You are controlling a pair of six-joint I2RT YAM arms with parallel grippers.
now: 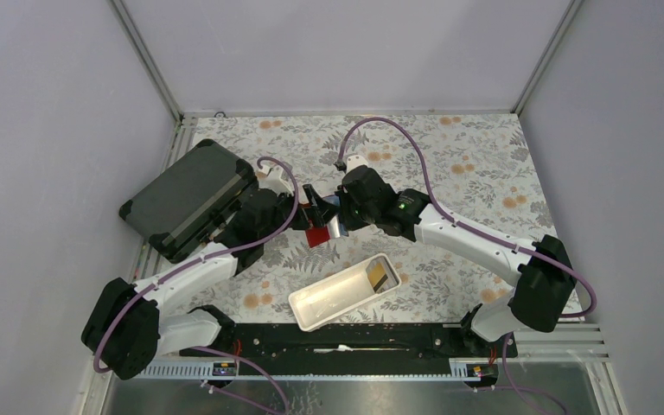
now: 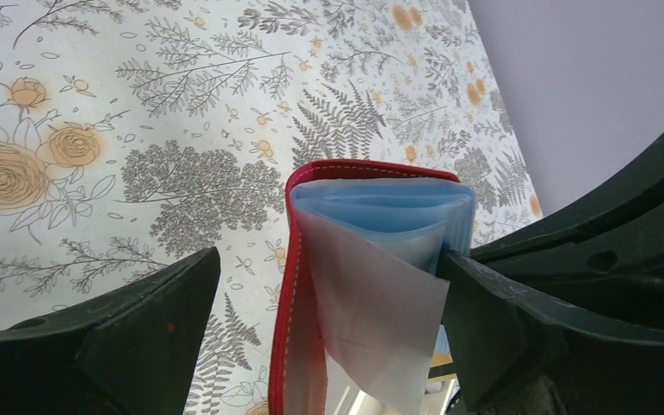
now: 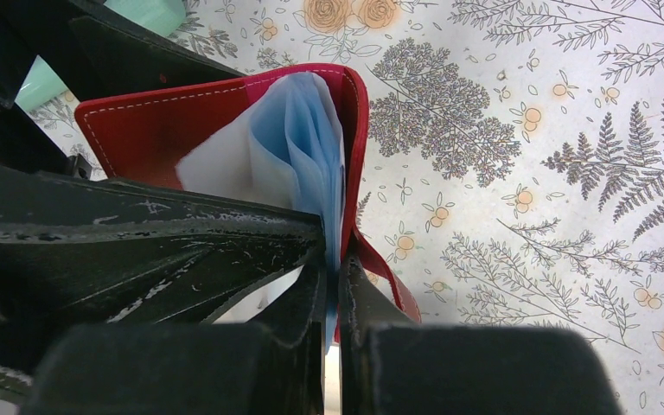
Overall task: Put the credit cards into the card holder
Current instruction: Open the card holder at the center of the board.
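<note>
I saw the right tool (image 3: 335,259) pinched shut on the thin light blue plastic sleeves (image 3: 303,130) inside the small red leather-like wallet (image 3: 156,130), aloft over the floral worktop (image 3: 527,173). The left tool (image 2: 328,259) gaped open around it. I feared the wallet swinging, sleeves buckling.

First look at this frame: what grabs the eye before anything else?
Both arms meet at mid-table over the red card holder, its clear and blue sleeves fanned open; the right gripper pinches it, the left gripper straddles it open. Nearer the bases, a white tray holds a yellow-brown card.
</note>
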